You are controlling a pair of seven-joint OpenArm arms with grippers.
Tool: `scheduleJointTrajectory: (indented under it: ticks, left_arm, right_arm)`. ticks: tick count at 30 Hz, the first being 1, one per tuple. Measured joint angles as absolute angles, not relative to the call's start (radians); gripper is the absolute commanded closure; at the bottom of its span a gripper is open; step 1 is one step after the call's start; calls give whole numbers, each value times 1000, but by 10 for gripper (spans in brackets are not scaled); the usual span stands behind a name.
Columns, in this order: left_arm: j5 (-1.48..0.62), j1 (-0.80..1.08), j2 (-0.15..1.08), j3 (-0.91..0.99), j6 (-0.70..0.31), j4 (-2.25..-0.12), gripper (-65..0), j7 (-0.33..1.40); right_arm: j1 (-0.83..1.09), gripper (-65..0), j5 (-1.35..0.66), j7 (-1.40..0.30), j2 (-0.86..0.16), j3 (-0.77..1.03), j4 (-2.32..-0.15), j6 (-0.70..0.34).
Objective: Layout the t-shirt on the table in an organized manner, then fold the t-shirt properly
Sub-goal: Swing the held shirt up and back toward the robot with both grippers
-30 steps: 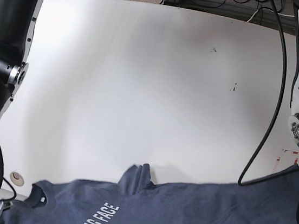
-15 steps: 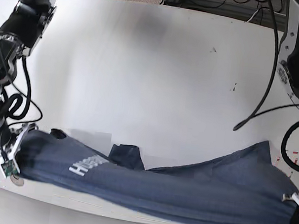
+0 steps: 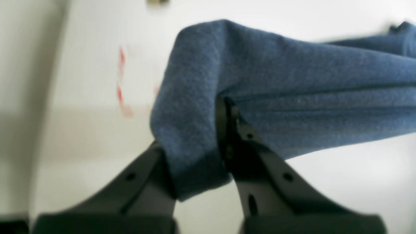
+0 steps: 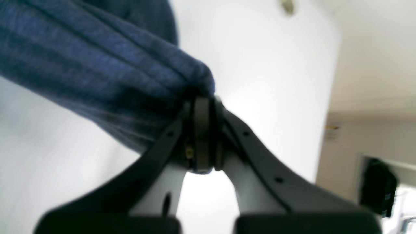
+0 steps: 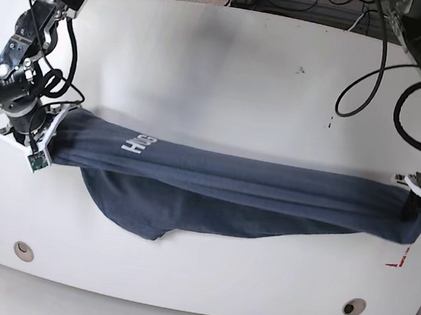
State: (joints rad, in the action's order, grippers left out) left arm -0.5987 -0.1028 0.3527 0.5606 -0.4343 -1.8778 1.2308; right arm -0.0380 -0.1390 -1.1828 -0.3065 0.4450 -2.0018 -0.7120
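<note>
Both jaws clamped on opposite ends of the t-shirt (image 5: 252, 189), stretching it taut over the desk (image 5: 221, 74) to lay flat.

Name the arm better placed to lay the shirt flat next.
Neither alone: the left gripper and right gripper each pinch one end of the t-shirt, stretched above the table; both should lower together.

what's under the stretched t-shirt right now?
Bare white table shows all around the t-shirt, held stretched between the left claw and right claw. Its sagging middle hides the surface directly beneath; nothing else shows there.
</note>
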Motion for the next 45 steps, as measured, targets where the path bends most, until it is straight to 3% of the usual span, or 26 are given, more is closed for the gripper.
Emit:
scheduleJointTrajectory:
  ticks: [12,19,29,45]
  left_arm:
    - [-649,205,351,685,-434,-1880,0,1227]
    - [-646,222,350,696,-463,-1880,0,1233]
    - [-625,-55,353,650,-492,-1880,0,1227]
    - [-457,-743,358,375,-488,-1687,0,1241]
  right_arm:
    - [150,-2,-138,-1180,-222,475,-2002,-712]
    - [154,-2,-143,-1179,-224,472,-2002,-715]
    - [-28,-2,-136,-1179,-237,469,-2000,-713]
    - [-512,-2,-111,-1182,-401,255,-1872,-706]
